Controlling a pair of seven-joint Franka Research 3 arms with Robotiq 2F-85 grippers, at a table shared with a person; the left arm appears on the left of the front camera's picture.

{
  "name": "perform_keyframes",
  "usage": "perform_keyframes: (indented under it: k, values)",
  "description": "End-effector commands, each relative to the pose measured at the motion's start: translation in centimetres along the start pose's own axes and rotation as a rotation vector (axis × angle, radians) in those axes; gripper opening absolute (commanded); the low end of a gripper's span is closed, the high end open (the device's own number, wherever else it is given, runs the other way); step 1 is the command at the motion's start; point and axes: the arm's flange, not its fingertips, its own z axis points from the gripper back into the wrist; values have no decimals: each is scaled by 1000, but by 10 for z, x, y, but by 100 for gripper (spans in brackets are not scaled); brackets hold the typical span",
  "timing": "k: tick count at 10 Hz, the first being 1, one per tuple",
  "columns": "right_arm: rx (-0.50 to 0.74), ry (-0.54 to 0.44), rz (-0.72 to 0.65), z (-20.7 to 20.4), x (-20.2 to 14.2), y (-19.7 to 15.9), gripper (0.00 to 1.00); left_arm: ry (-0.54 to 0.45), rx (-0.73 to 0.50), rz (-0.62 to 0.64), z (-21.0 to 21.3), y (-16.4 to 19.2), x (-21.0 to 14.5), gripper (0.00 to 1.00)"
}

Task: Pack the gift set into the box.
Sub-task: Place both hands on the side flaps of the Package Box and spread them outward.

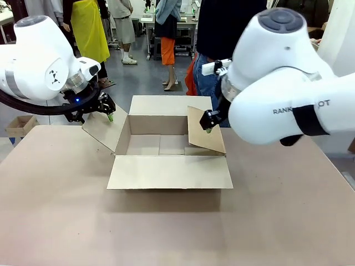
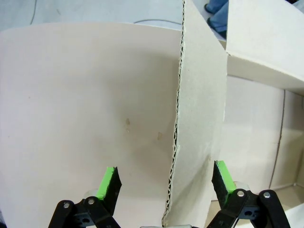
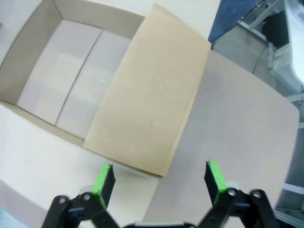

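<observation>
Both pincers released, one at each side flap of the open cardboard box (image 1: 161,125)!

Over on the left, the left gripper (image 1: 108,114) sits at the top of the box's left flap (image 1: 104,132), which is raised at a slant. In its wrist view the left gripper (image 2: 166,180) has its jaws spread wide, and the corrugated edge of the left flap (image 2: 199,118) runs straight up between the green pads (image 2: 110,183). Whether either pad touches the card, I cannot tell. Across the box, the right gripper (image 1: 209,124) is unclenched too, at the outer edge of the tilted right flap (image 1: 206,133). From its wrist view the right flap (image 3: 152,95) lies just ahead of the right gripper (image 3: 159,176), its near corner level with the fingertips, and the box's bare floor lies beyond. The box rests on the table (image 1: 166,233) between the two pincers, front flap folded flat.
</observation>
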Motion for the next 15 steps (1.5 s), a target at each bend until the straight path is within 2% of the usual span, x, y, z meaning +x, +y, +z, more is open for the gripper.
perform_keyframes:
  k: [1, 2, 4, 6, 8, 9, 10, 12, 13, 15]
  values:
    - [-41, 138, -30, -20, 71, 34, 100, -8, 24, 11, 2, -3, 0, 100]
    - [-72, 191, -102, -28, 93, 48, 100, -8, 24, 11, 2, -3, 0, 100]
    - [-151, 264, -120, -56, 118, 73, 100, -8, 24, 11, 2, -3, 0, 100]
    - [-213, 261, -139, -93, 125, 82, 100, -8, 24, 11, 2, -3, 0, 100]
    - [-413, 217, -252, -123, 118, 73, 100, -8, 24, 11, 2, -3, 0, 100]
    - [-460, 219, -249, -131, 115, 69, 100, -8, 24, 11, 2, -3, 0, 100]
    - [-457, 258, -267, -139, 112, 62, 100, -8, 24, 11, 2, -3, 0, 100]
    - [-463, 246, -299, -134, 104, 48, 100, -8, 24, 11, 2, -3, 0, 100]
    - [-413, 248, -299, -128, 101, 41, 100, -8, 24, 11, 2, -3, 0, 100]
    - [-399, 235, -338, -115, 92, 25, 100, -8, 24, 11, 2, -3, 0, 100]
